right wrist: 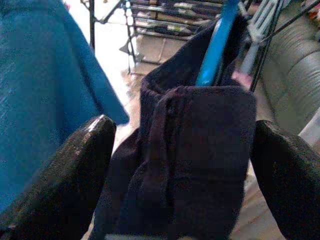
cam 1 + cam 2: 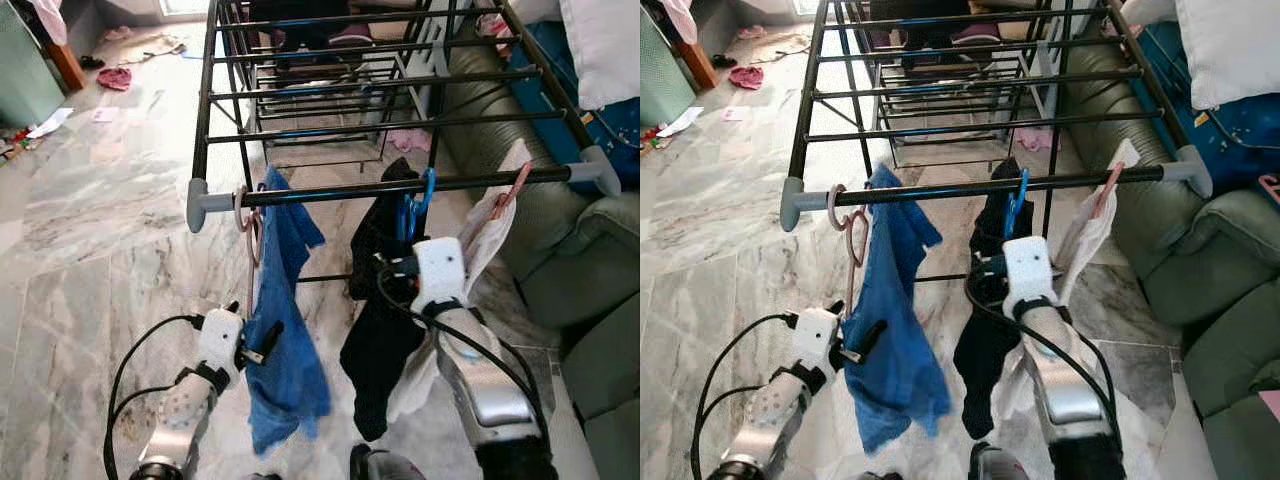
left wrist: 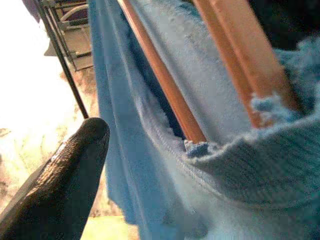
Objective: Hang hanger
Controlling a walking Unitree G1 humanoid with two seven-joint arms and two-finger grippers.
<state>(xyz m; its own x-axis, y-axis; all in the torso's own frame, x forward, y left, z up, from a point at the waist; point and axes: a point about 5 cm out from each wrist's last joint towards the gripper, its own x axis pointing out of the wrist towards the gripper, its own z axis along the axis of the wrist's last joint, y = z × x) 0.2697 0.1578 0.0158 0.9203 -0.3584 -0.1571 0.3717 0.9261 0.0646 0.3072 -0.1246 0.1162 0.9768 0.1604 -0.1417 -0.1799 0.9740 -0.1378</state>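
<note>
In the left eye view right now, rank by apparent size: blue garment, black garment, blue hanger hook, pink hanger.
1. blue garment and black garment: much alike, so not ranked apart.
2. pink hanger, partly hidden.
3. blue hanger hook, smallest.

The drying rack (image 2: 400,187) stands on a grey marble floor (image 2: 90,250), beside a green sofa (image 2: 590,270). Its black front rail ends in grey caps. On this rail hang, from the robot's left to right: a pink hanger (image 2: 247,225) carrying a blue cloth (image 2: 285,330); a blue hanger (image 2: 420,200) carrying a black garment (image 2: 378,340); a white cloth (image 2: 490,235) on a pinkish hanger. Further rails lie behind. Small items, possibly clothes, lie on the floor far left (image 2: 115,78).
</note>
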